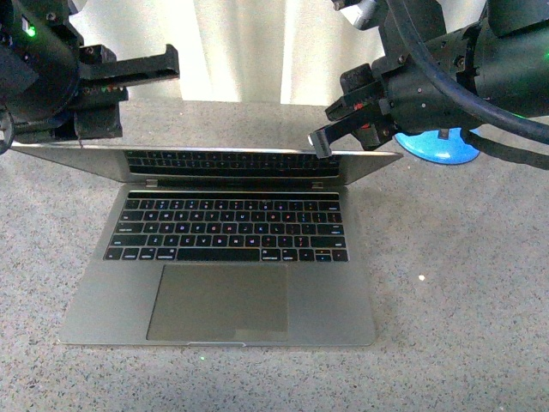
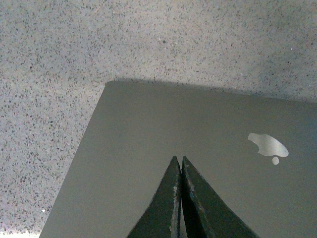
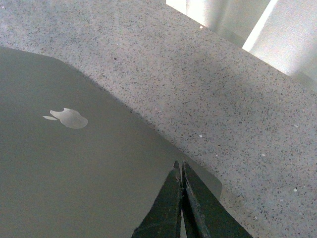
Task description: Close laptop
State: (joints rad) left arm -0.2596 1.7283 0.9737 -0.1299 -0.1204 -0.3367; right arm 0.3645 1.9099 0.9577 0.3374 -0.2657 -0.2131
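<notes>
We see a speckled grey counter (image 1: 463, 283) spreading under both arms. The laptop (image 1: 223, 249) is on it, below and between the two grippers, with its base flat and its keyboard and trackpad on the side away from them, nearer the robot's body. The lid (image 2: 173, 129) is tipped well forward over the keys, half shut. Its grey back faces up toward both wrist cameras.

The right gripper (image 1: 324, 142) is clenched with its fingers pressed together and nothing between them. In the front view its tip meets the lid's upper edge, toward the laptop's right end. The right wrist view shows the same tips (image 3: 180, 171) over the lid's back, close to a corner.

The left gripper (image 1: 167, 64) is also clenched and empty, and sits above the lid's left end. The left wrist view shows its tips (image 2: 179, 166) over the lid's back, but we cannot tell whether they touch it.

A pale curtain (image 1: 249, 51) hangs beyond the counter. A blue disc-like thing (image 1: 442, 150) sits on the counter just behind the right gripper, partly hidden by it. The silvery apple logo (image 2: 267, 145) lies on the lid between the two grippers.
</notes>
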